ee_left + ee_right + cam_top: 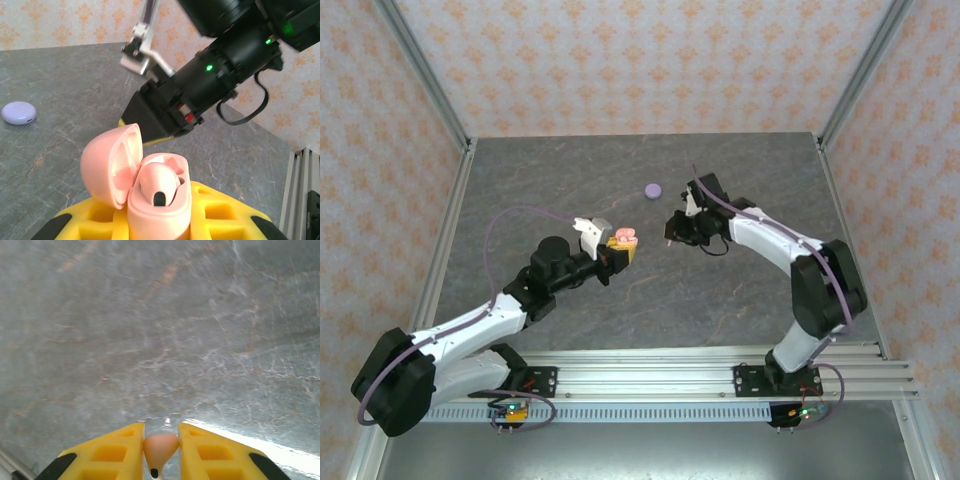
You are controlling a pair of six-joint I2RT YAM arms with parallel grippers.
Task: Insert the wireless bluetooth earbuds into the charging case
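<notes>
Gripping a pale pink, dark-tipped earbud [160, 446], the right gripper [161, 436] is over the middle of the table; the left gripper [160, 226] clamps a pink case [175, 207], lid open.

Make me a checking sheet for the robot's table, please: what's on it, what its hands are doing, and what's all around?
Surface: grey marbled table.
Job's things: pink case, lid open, with a seated earbud inside; second earbud, pale pink; lilac case, closed, lying on the table.
Clutter: nothing seen.
Hands: left hand shut on the pink case; right hand shut on the second earbud.
Cables: purple cable looping over the left arm; black cable looped at the right wrist.
Surroundings: patterned walls, metal frame posts, rail at the near edge.
</notes>
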